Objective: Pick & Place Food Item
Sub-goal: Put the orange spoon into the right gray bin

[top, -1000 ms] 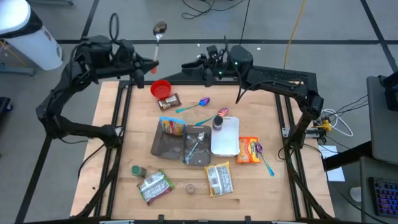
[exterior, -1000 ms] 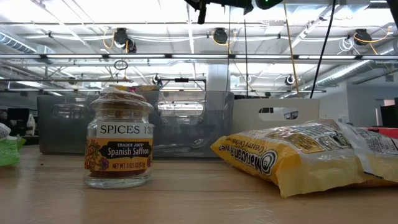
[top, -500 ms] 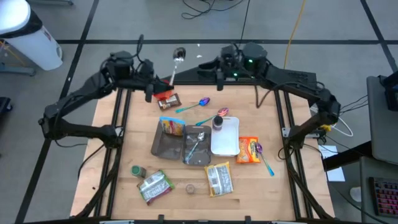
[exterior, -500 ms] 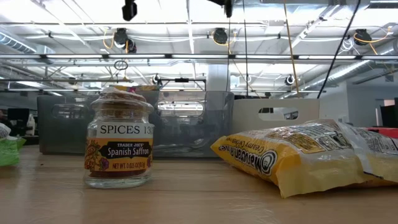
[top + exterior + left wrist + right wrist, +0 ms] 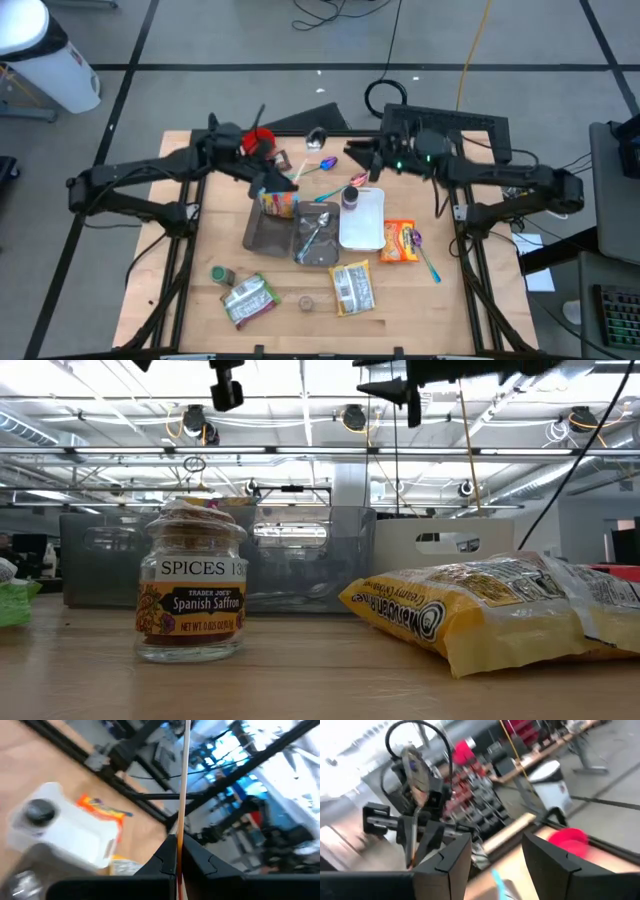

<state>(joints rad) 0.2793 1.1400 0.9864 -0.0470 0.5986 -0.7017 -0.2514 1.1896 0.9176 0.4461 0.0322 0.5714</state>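
Left pincer [image 5: 268, 178] clenched on a metal spoon [image 5: 183, 780] by the handle; the handle runs up between the closed fingers [image 5: 162, 860] in the left wrist view, and the bowl [image 5: 316, 136] shows above the counter's far edge in the high view. The pincer sits over the far-left part of the wooden counter [image 5: 180, 250], just beside the red cup [image 5: 260, 141] and near the orange snack bag [image 5: 278, 203] standing in the dark tray [image 5: 262, 233]. Right pincer [image 5: 358, 150] released, fingers [image 5: 452, 857] spread, holding nothing, over the far middle of the counter near the white tray [image 5: 364, 222]. Low view: spice jar [image 5: 192, 582] upright on the counter, yellow packet [image 5: 480, 605] lying well to its side.
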